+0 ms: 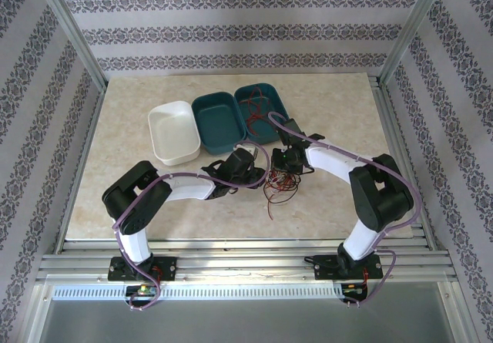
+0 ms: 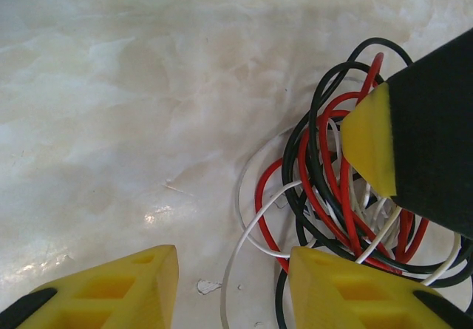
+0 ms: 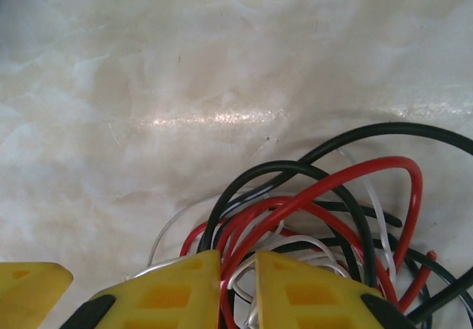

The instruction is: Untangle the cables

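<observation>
A: Progress?
B: Barely begun, by the look of it. The cables [image 1: 279, 183] lie as one knot mid-way across the surface [image 1: 168, 216], between the arms. The right gripper [image 3: 238, 288] is closing on red and white strands; the left gripper [image 2: 233, 285] stands released, a white loop in its gap.
A: Unclear?
B: Faint red lines in the right teal bin [image 1: 262, 87]. The strand count cannot be read.
</observation>
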Controlling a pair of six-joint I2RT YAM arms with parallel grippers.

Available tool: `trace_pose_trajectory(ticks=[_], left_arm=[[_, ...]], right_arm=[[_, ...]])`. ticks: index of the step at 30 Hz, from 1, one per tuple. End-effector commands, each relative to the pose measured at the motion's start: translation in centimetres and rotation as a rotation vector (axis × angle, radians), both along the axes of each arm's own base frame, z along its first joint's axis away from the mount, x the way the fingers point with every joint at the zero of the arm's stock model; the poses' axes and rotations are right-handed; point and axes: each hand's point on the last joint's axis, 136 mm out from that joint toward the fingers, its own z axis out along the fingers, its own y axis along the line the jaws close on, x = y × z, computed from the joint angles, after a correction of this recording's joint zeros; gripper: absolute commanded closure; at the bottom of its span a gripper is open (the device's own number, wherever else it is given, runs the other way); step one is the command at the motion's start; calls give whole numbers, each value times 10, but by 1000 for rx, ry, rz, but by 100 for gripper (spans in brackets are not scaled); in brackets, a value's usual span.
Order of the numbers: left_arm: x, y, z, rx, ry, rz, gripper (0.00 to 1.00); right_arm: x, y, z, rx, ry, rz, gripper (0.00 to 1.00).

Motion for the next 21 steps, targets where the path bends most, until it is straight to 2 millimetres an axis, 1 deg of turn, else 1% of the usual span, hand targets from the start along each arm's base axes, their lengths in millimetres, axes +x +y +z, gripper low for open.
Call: trace_pose_trajectory(ticks=[1,5,10,14,16,21], left_arm=[[-4,-6,-2,-26,6,-10,57],[-4,-6,-2,-26,7,-11,57],[-4,-6,-3,-26,8,-12,57],[-5,-5,-3,-29,8,-10,57],[-5,-5,-4,-29,10,-9,57],[-5,-6,-6,-33,13,-10,61]], right_arm=[[10,8,8,1,-36,2,82],[12,11,15,4,-59,13,90],[11,15,29,29,-99,30,98],[9,21,48,90,-141,48,99],[7,23,61,123,-171,60,100],[-2,21,85,148,-221,78,100]])
